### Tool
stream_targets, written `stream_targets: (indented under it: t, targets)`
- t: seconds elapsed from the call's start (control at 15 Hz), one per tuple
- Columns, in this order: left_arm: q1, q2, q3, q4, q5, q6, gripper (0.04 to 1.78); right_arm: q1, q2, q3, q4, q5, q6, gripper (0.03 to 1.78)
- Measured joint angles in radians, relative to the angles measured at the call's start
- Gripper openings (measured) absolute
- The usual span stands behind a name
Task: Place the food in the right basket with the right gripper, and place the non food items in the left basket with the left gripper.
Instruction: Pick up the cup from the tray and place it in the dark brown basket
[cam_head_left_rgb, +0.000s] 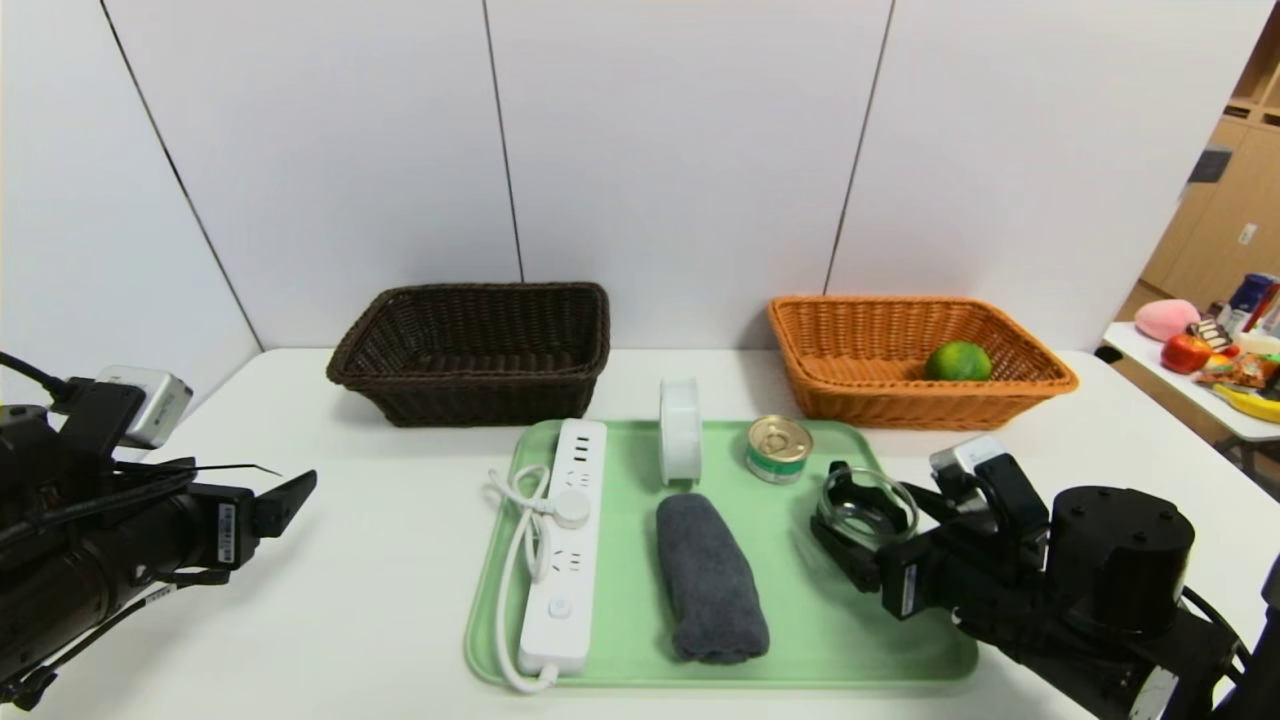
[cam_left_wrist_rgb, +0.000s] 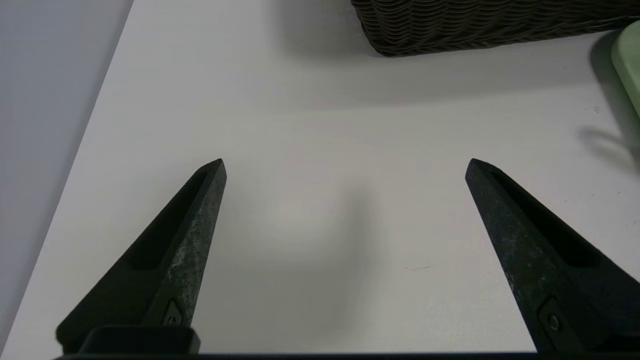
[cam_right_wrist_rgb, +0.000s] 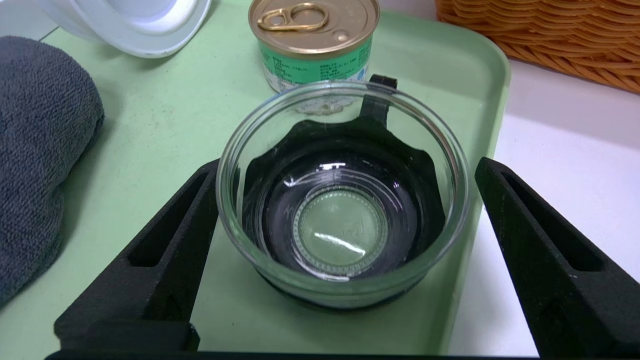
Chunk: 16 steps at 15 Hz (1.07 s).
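A green fruit (cam_head_left_rgb: 957, 361) lies in the orange right basket (cam_head_left_rgb: 915, 400). On the green tray (cam_head_left_rgb: 840, 630) stand a tin (cam_head_left_rgb: 778, 449) with a gold pull-tab lid, an upright whitish tape roll (cam_head_left_rgb: 680, 430), a white power strip (cam_head_left_rgb: 566, 545), a rolled grey towel (cam_head_left_rgb: 708, 578) and a clear glass dish (cam_head_left_rgb: 866, 508). My right gripper (cam_right_wrist_rgb: 347, 164) is open with one finger on each side of the dish (cam_right_wrist_rgb: 342, 200); the tin (cam_right_wrist_rgb: 314, 42) stands just beyond it. My left gripper (cam_left_wrist_rgb: 345, 162) hangs open over bare table, left of the tray, nothing between its fingers. The dark left basket (cam_head_left_rgb: 475, 350) holds nothing I can see.
Both baskets stand against the back wall, behind the tray. The dark basket's side (cam_left_wrist_rgb: 480, 25) lies ahead of the left gripper. The orange basket's wall (cam_right_wrist_rgb: 550, 40) is close beyond the tray's corner. A side table (cam_head_left_rgb: 1200, 390) with assorted items stands at the far right.
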Motion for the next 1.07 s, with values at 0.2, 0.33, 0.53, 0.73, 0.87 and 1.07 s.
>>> stream_targets:
  t: [0.2, 0.33, 0.53, 0.73, 0.87, 1.07]
  targets:
    - [0.000, 0.000, 0.000, 0.000, 0.001, -0.004, 1.69, 0.000, 0.015, -0.013, 0.001, 0.000, 0.000, 1.70]
    - [0.000, 0.000, 0.000, 0.000, 0.002, -0.004, 1.69, -0.003, 0.020, -0.026, 0.000, 0.000, 0.002, 1.57]
    - [0.000, 0.000, 0.000, 0.000, 0.002, -0.005, 1.69, -0.006, 0.022, -0.029, 0.000, 0.000, 0.003, 1.26]
    - [0.001, 0.000, 0.000, 0.001, 0.002, -0.005, 1.69, -0.005, 0.022, -0.025, -0.001, 0.000, 0.003, 1.24]
    - [0.001, 0.000, 0.000, 0.000, 0.002, -0.005, 1.69, 0.000, 0.012, -0.024, 0.002, 0.000, 0.003, 1.23]
    - [0.001, 0.000, 0.000, 0.001, 0.002, -0.005, 1.69, 0.019, -0.038, -0.026, 0.002, 0.008, 0.001, 1.23]
